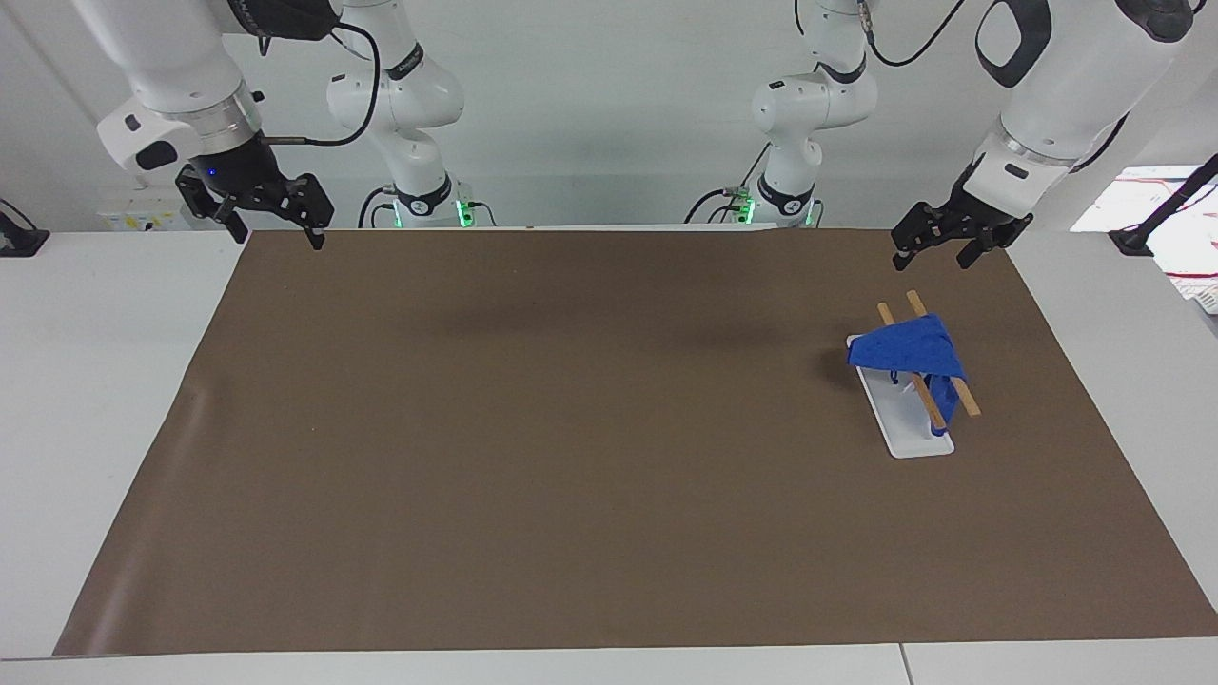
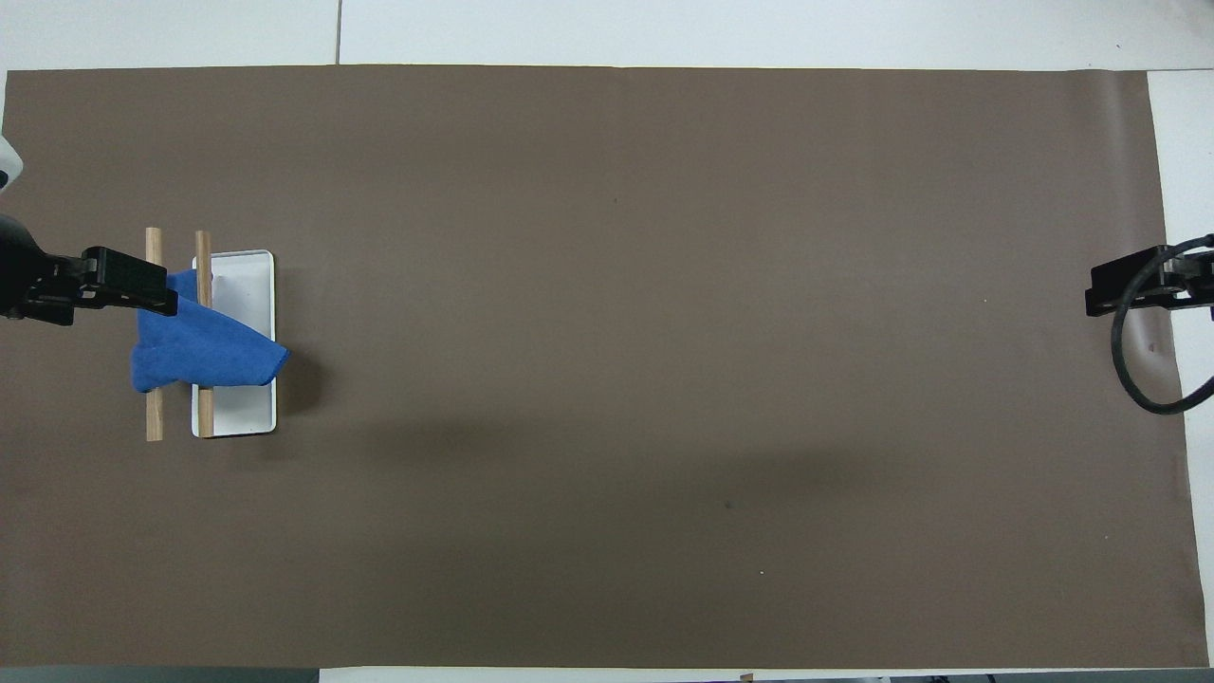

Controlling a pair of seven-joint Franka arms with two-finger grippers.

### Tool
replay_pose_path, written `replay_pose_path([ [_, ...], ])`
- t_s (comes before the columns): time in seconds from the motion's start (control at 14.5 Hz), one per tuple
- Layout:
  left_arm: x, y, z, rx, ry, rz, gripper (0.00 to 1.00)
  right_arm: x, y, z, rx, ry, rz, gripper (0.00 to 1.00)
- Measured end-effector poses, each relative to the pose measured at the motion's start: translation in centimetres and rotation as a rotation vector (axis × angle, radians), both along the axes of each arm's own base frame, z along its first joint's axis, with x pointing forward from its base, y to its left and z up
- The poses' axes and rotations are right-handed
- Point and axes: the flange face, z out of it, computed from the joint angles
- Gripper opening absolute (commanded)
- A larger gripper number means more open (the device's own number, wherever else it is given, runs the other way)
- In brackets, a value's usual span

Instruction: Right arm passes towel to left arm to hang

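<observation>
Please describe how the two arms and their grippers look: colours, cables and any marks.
Both arms are white and jointed, each with a silver wrist ring and black cables. The right gripper is black with a small blue light; the left gripper is black, without one.

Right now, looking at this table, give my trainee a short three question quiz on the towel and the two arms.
1. True or false: the towel is draped over the rack's wooden rods.
2. Which gripper is up in the air close to the rack: A, the left gripper, or B, the right gripper?
3. Fill in: the rack stands on a white ___.

Key: 1 true. 2 A; the right arm waits at its own end of the brown mat. 3 tray. Both grippers are open and hold nothing.
</observation>
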Motion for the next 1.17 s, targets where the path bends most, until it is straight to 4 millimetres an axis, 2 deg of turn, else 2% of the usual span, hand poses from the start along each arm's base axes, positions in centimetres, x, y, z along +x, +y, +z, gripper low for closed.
replay_pose_path([
  [0.21,-0.03,0.77,0.00,-0.005,0.004,-0.001,1.00,0.07,0.15,0.35,0.000,-0.002,0.002,1.00],
  [0.55,-0.46,0.59,-0.22,-0.003,0.038,-0.008,1.00,0.30,0.31,-0.44,-0.001,0.022,0.005,1.00],
  [1.17,-0.69,0.90,0.20,0.041,0.030,-0.012,1.00,0.30,0.16,-0.47,0.000,0.022,0.002,1.00],
])
